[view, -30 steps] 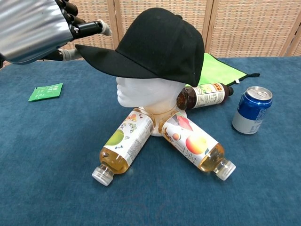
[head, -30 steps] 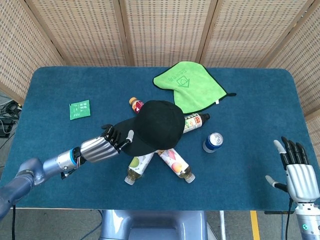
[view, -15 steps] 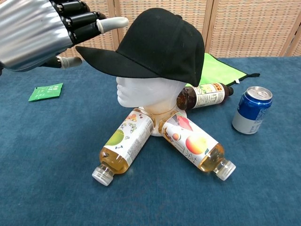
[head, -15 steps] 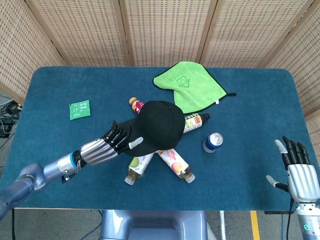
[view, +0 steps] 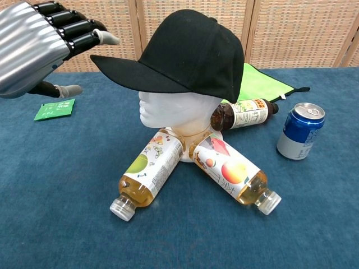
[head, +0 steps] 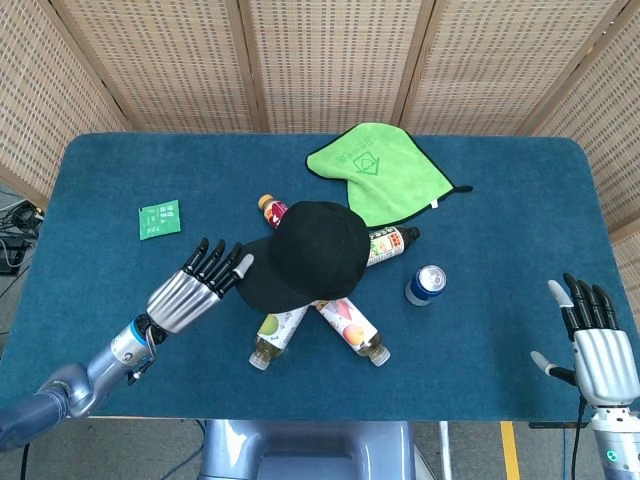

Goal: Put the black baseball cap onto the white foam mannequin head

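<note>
Chest view: cap (view: 190, 53) seated on mannequin head (view: 171, 111), brim pointing left. Left hand (view: 33, 47) just beside brim, fingers spread, holding nothing, no contact visible. Head view: right hand (head: 597, 345) well apart at table (head: 100, 300) near edge, fingers apart, empty. Bottles (view: 148, 171) lie around mannequin base; can (view: 300, 130) and green cloth (head: 380, 170) nearby.

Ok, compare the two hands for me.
The left hand reaches over the table toward the cap's brim, fingers straight and tilted forward; the right hand stays at the table's near right edge, fingers pointing forward. The left is close to the cap; the right is far away. Both are open, holding nothing.
</note>
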